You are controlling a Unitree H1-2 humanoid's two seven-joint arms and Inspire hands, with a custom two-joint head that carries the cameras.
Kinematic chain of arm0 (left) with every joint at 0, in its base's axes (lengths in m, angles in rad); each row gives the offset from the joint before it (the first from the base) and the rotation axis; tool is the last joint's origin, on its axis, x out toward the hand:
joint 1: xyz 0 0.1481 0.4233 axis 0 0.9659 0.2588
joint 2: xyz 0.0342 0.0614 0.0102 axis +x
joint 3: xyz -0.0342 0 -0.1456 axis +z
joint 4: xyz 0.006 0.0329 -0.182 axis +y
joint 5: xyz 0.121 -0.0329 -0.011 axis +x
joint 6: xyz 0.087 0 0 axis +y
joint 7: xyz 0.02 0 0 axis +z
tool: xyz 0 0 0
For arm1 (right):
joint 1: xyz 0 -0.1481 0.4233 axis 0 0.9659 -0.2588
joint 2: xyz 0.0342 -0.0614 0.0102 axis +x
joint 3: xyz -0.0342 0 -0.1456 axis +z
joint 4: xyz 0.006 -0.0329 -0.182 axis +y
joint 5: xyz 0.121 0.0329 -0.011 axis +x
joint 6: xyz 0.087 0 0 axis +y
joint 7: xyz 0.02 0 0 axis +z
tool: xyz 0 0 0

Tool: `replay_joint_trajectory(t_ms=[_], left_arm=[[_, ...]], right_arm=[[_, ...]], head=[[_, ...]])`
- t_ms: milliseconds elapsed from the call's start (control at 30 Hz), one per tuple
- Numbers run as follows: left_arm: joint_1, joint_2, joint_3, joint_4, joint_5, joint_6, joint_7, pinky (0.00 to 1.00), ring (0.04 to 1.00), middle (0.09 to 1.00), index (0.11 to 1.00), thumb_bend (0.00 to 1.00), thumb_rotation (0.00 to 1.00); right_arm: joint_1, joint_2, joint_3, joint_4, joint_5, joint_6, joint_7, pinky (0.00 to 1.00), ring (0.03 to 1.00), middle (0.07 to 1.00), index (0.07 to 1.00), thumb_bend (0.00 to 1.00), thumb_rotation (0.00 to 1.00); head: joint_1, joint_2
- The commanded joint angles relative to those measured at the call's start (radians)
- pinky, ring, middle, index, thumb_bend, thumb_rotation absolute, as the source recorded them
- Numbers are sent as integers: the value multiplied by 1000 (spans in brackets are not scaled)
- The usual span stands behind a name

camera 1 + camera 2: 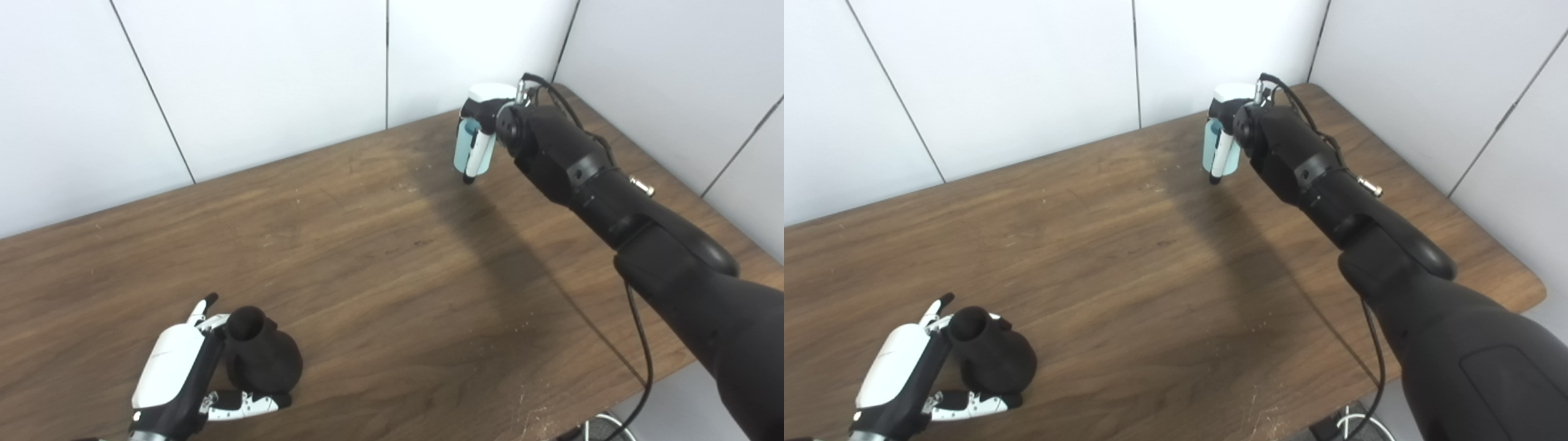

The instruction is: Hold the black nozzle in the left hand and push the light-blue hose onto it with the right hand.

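The black nozzle point(262, 358) stands on the wooden bench point(380, 263) near its front left edge, open neck up. The left robot hand point(184, 367) is wrapped around it, fingers behind and thumb across its base, so it has hold of the nozzle. Well apart, at the far right of the bench, the right robot hand point(481, 131) is still closing around the light-blue hose point(467, 147), which stands upright between its fingers.
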Motion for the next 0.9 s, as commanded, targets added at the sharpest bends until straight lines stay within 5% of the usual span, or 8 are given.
replay_joint_trajectory(t_ms=[0,100,167,233,733,867], left_arm=[[34,34,-14,31,36,41,-71,1000,708,480,489,523,0],[32,34,-14,32,34,44,-72,1000,708,480,489,523,0],[31,34,-15,32,33,46,-73,1000,708,480,489,523,0],[30,34,-15,31,33,47,-74,1000,708,480,489,523,0],[33,25,-22,18,46,54,-77,1000,708,480,489,523,0],[39,20,-28,5,54,64,-77,1000,708,477,490,523,0]], right_arm=[[-36,-36,-5,-29,-23,-23,-50,496,546,635,639,838,0],[-27,-36,-9,-29,-29,-44,-99,478,516,587,618,834,0],[-20,-35,-15,-23,-31,-64,-148,436,451,503,552,601,0],[-15,-33,-20,-16,-28,-77,-183,427,437,486,521,537,0],[5,-33,-36,-17,-18,-110,-251,370,451,491,463,504,0],[22,-39,-41,-88,-22,-91,-225,368,453,484,464,504,0]], head=[[-1,2],[0,1],[0,1],[0,1],[29,-4],[72,-5]])
